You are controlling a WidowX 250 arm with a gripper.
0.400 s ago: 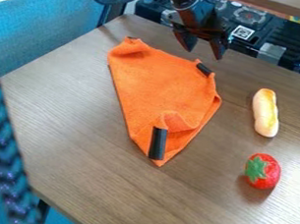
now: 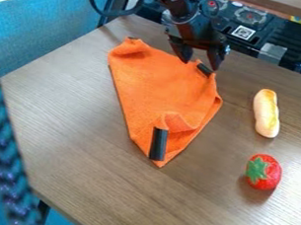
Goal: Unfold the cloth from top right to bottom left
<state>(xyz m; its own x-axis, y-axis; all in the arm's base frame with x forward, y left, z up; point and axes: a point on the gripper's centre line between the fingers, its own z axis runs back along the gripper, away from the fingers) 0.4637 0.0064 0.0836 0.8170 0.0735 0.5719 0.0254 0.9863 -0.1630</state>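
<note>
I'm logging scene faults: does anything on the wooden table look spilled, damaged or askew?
No spill or damage stands out. The orange fabric cloth lies askew and rumpled, with a raised fold by the black strip near its bottom tip; that suits a cloth awaiting unfolding.

Worktop (image 2: 79,128): holds all items below, save the claw.
Cloth (image 2: 162,86): left of bread and strawberry.
Near strip (image 2: 158,144): on the cloth's near end.
Far strip (image 2: 205,69): at the cloth's far right corner.
Claw (image 2: 200,64): at that same corner, beside the far strip.
Bread (image 2: 266,113): right of cloth, behind strawberry.
Strawberry (image 2: 263,172): right of cloth, in front of bread.
</note>
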